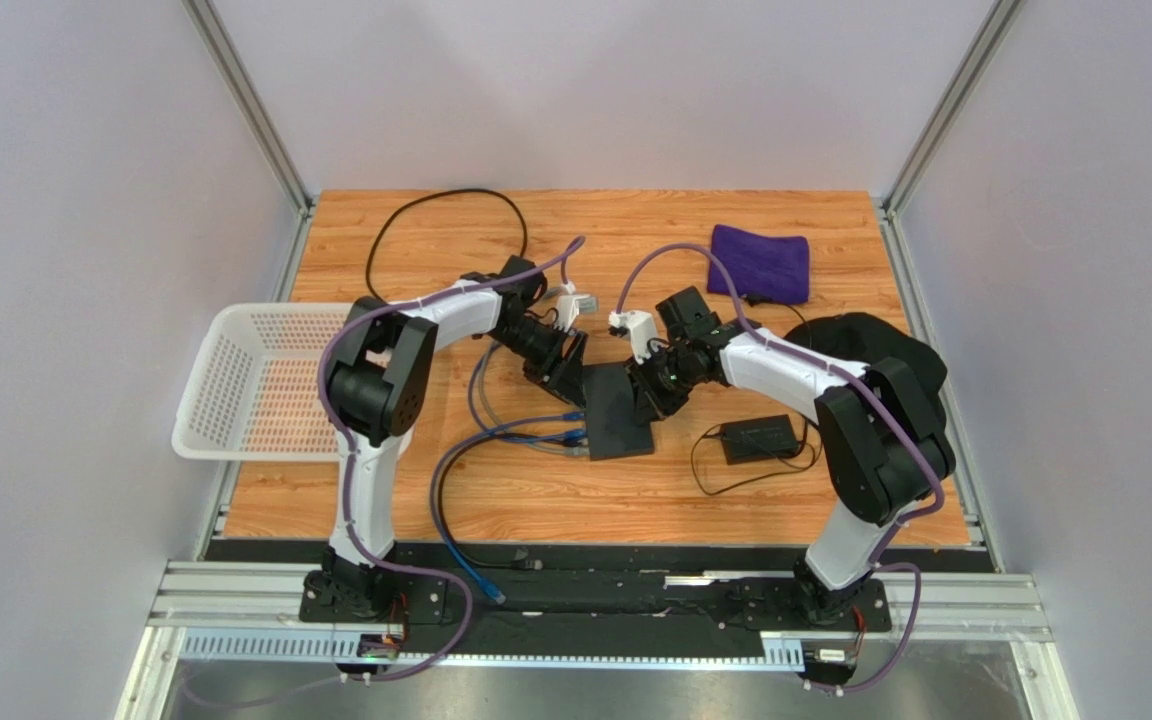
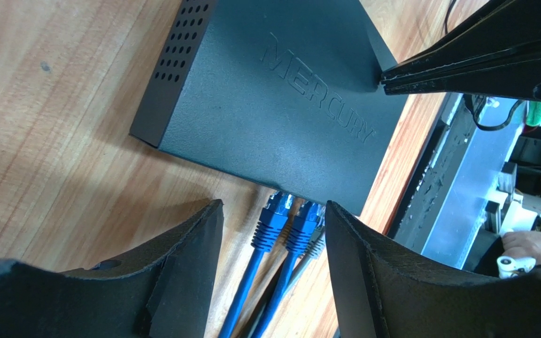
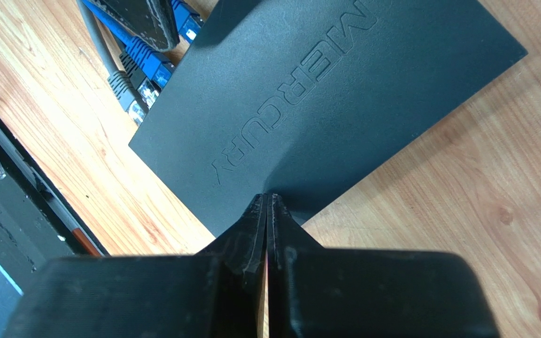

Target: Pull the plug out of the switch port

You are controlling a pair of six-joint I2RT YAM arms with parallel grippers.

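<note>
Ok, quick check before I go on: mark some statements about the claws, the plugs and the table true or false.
1. The right claw is shut, its tips over the switch. True.
2. The left claw is clamped shut. False: it is open, its fingers either side of two blue plugs.
3. Every plug is out of the switch. False: the blue plugs sit in its ports.
4. A purple cloth lies at the far right of the table. True.
</note>
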